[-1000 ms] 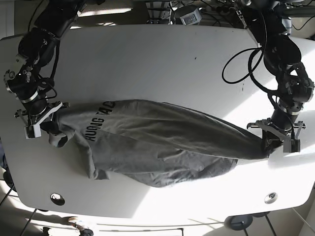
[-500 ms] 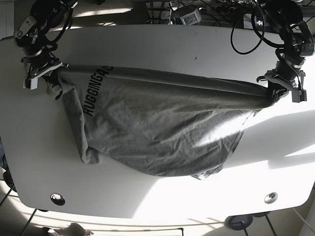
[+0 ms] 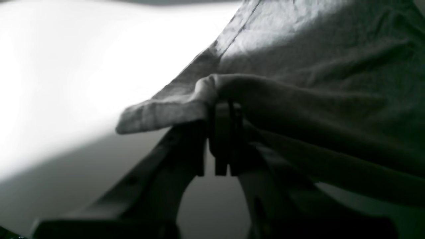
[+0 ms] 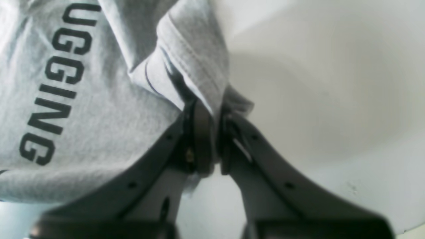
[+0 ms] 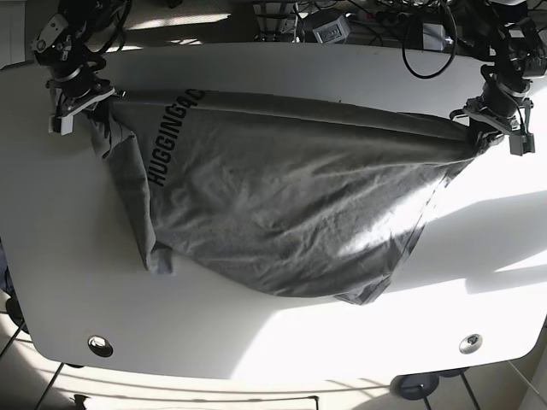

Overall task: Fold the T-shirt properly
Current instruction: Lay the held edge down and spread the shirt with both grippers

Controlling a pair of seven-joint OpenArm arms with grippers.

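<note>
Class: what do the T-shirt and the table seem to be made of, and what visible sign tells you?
T-shirt: soft grey knit, likely cotton jersey; it creases, drapes and shows stitched hems, with matte black printed lettering.
Table: hard, smooth white top, perhaps laminate or painted board; it reflects sunlight evenly, with no grain visible.

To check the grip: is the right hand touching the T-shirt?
Touching. In the right wrist view the right hand is shut on a fold of the T-shirt.
</note>
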